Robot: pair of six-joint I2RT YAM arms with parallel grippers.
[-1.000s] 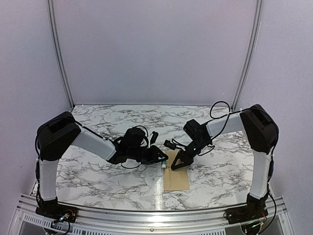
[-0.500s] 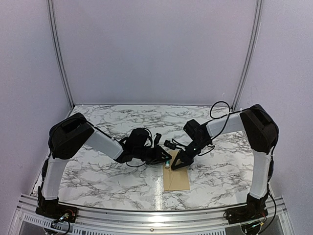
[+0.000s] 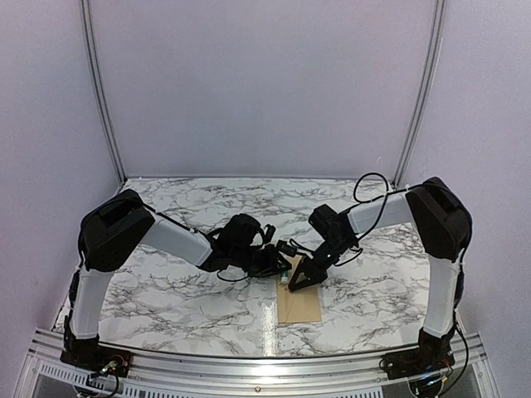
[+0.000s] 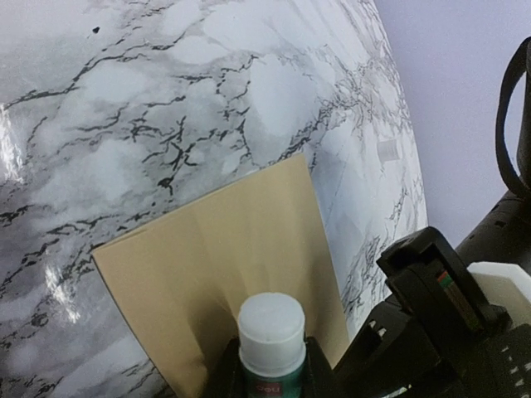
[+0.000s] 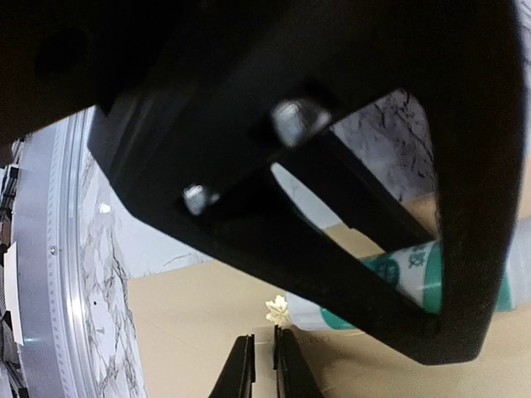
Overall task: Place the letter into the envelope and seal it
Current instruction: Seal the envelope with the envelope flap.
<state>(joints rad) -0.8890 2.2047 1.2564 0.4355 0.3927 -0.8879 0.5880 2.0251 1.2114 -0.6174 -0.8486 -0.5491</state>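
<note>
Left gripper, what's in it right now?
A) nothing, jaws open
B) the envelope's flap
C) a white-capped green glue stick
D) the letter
C: in the left wrist view the left gripper is closed around the glue stick, its white cap poking out over the tan envelope.

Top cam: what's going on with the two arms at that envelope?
The left tool holds a glue stick, its white end out over the tan envelope, which lies flat on the marble table. The right tool, jaws almost closed, sits low at the envelope's middle; whether it pins the flap is unclear. No letter shows outside the envelope, so this looks like the sealing stage.
</note>
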